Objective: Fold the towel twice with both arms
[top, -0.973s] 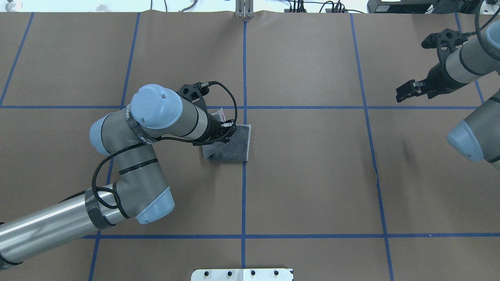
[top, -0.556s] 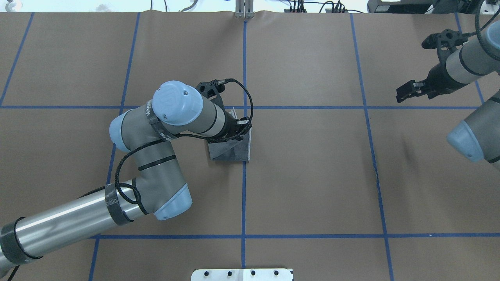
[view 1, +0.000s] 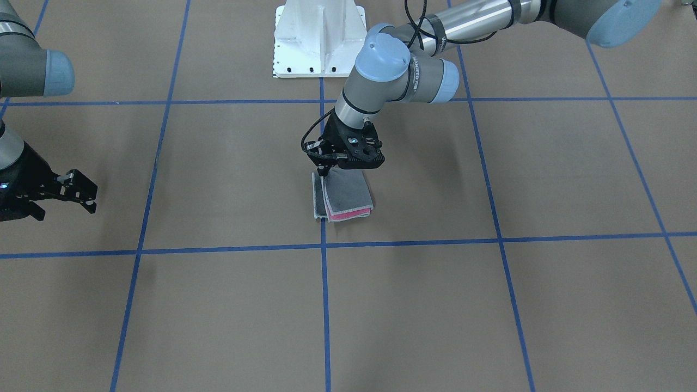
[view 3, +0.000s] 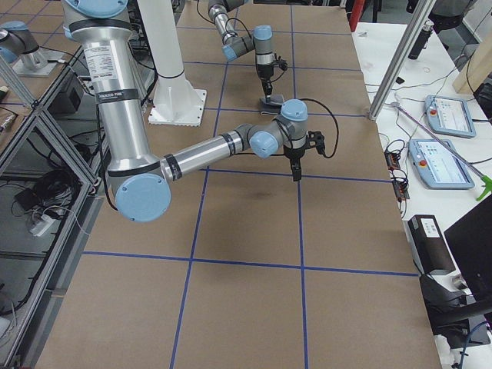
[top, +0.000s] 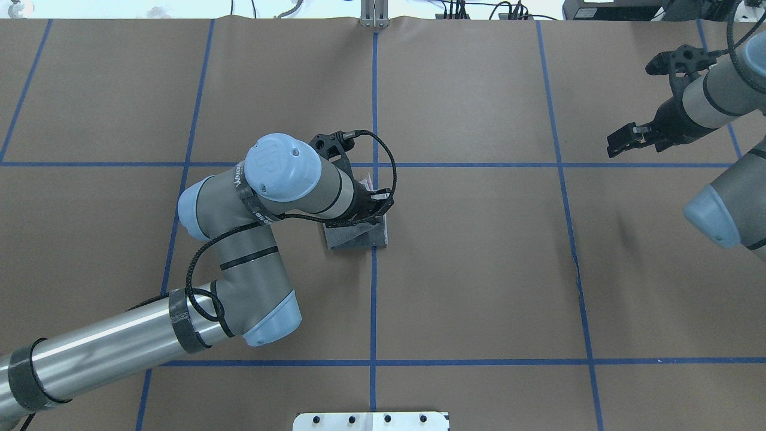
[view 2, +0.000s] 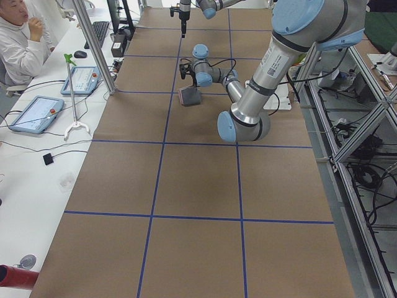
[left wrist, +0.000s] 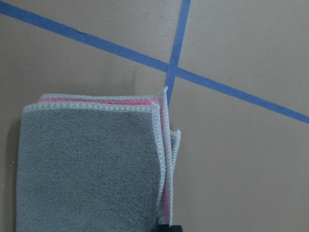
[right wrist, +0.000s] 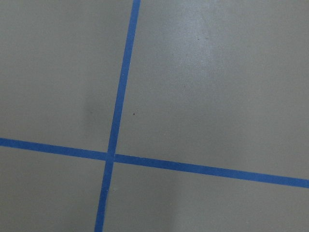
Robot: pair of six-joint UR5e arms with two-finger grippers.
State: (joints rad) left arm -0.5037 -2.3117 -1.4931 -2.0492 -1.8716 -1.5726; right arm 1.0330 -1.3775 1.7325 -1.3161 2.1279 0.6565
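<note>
My left pincer [view 1: 325, 171] is clenched on a corner of the folded towel [view 1: 348, 196] on the table [view 1: 435, 299]. My right pincer [view 1: 91, 198] is spread, well apart. Overhead, my left arm [top: 287, 179] hides the grip.

Dark grey on the upper face of the small square terry towel [view 1: 348, 193], a pink strip at one edge, light grey stitched edging. Underneath, brown paper surface [view 1: 490, 305], gridded with blue tape lines [view 1: 323, 246].
</note>
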